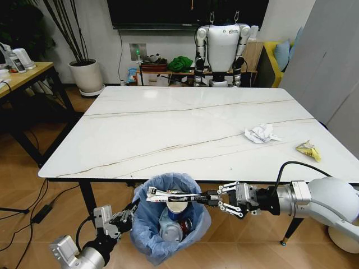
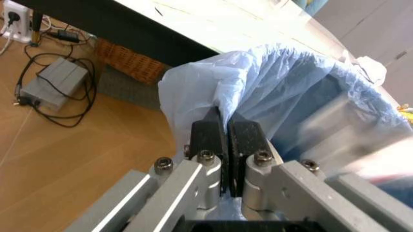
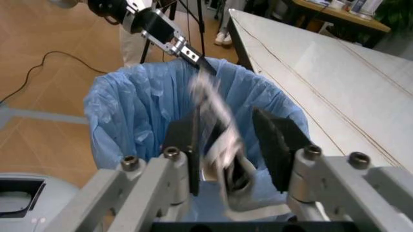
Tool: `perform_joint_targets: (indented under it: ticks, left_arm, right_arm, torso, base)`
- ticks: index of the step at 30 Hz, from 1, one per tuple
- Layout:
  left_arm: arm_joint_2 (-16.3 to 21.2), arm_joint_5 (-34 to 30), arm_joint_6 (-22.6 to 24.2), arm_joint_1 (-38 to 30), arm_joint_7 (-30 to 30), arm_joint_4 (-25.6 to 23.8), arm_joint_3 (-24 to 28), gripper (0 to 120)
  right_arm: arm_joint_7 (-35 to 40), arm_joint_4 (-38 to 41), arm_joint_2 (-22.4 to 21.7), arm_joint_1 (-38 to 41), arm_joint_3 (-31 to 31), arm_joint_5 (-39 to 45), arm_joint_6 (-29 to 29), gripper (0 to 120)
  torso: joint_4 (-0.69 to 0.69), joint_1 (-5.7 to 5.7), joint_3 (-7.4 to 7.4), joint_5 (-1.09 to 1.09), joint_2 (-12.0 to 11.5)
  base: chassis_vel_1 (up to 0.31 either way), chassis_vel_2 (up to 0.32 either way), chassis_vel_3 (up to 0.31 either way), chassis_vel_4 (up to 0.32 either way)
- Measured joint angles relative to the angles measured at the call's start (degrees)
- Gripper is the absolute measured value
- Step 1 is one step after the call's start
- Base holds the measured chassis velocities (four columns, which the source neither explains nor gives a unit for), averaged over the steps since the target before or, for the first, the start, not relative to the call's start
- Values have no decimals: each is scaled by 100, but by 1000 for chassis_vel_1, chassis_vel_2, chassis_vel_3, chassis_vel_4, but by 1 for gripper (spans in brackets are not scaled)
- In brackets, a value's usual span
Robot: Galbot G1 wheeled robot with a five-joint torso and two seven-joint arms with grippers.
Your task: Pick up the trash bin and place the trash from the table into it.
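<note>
Head view: the trash bin (image 1: 171, 221), pinched at its rim by the left gripper (image 1: 124, 217), is half filled; the wrapper (image 1: 174, 196) is released from the right gripper's (image 1: 219, 199) spread fingers, and crumpled paper (image 1: 261, 133) is left on the counter (image 1: 185, 129).

White humanoid (image 1: 222, 46) — plant pot (image 1: 86, 75) — desk (image 1: 25, 75).

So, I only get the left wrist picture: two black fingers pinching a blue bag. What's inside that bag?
Observer: The head view looks down into the trash bin: a paper cup with a blue band and a red can lie in it.
Operator: Is the other arm doing anything?
Observer: The right gripper is beside the bin's rim, fingers spread. A long thin wrapper reaches out from between them over the opening.
Operator: Anything left up on the table?
Observer: A crumpled white paper and a small yellow scrap lie on the table, toward its right side.
</note>
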Motion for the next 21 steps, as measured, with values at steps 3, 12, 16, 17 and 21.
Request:
perform_joint_targets:
  ticks: [3,12,16,17,21]
  left_arm:
    - [-18,7,2,19,0,-7,4,0]
    - [-43,77,2,142,38,-65,22,0]
    - [-38,160,-5,282,92,-97,38,0]
    - [-36,179,-9,307,100,-114,37,0]
    - [-16,203,-15,374,112,-168,-2,0]
  right_arm:
    - [-8,4,0,-19,15,9,-6,46]
    - [178,1,80,-90,308,282,-52,74]
    - [1091,-61,228,-78,696,946,-379,89]
    - [1559,-81,270,-96,804,1162,-569,94]
    - [2671,-208,433,-100,964,1529,-923,100]
  torso:
    - [0,0,0,0,0]
    - [0,0,0,0,0]
    - [1,0,0,0,0]
    - [1,0,0,-1,0]
    - [0,0,0,1,0]
  base:
    - [0,0,0,0]
    - [0,0,0,0]
    - [0,0,0,0]
    - [0,0,0,0]
    - [0,0,0,0]
